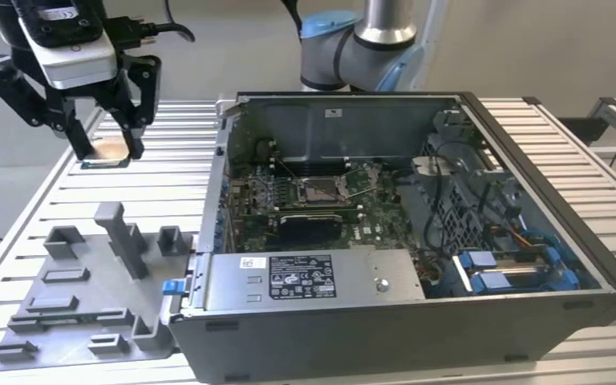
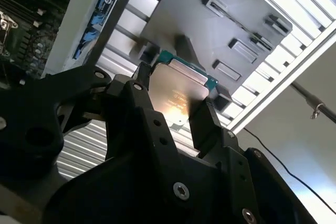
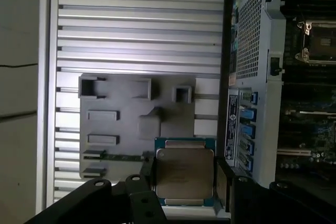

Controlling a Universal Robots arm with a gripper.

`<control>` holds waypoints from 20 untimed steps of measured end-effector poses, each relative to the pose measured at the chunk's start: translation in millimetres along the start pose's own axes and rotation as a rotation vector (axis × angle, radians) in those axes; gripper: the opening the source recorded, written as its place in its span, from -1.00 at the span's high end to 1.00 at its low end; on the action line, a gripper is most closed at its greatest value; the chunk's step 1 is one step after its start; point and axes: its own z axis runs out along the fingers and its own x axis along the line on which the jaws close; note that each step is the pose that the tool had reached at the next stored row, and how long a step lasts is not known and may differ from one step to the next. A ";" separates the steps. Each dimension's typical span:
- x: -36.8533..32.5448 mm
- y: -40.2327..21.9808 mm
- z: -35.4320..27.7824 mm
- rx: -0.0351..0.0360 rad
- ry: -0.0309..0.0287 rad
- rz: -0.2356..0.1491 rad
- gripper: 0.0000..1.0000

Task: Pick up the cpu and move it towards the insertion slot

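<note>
My gripper (image 1: 106, 154) hangs above the slatted table at the exterior view's left, well clear of the computer case. It is shut on the cpu (image 1: 105, 161), a small flat square chip held level by two opposite edges. In both wrist views the cpu (image 3: 184, 174) (image 2: 176, 90) shows its silvery metal face with a green rim, clamped between the black fingers (image 3: 223, 182). The insertion slot (image 1: 319, 190), a silver-framed square socket with a thin lever, sits on the green board inside the open case, to the exterior view's right of the gripper. The first wrist view also catches the slot (image 3: 317, 38).
A grey plastic tray (image 1: 73, 297) with raised blocks lies on the table below the gripper. The open computer case (image 1: 394, 321) has tall walls, a power supply at the front and cables and blue drive bays at the exterior view's right. The arm's base (image 1: 356, 44) stands behind the case.
</note>
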 end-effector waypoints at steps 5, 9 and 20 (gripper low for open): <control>-10.8 1.7 0.3 0.0000 0.0000 0.000 1.00; -17.3 2.1 0.4 0.0001 0.0000 0.000 1.00; -36.3 1.5 0.2 0.0000 0.0000 -0.001 1.00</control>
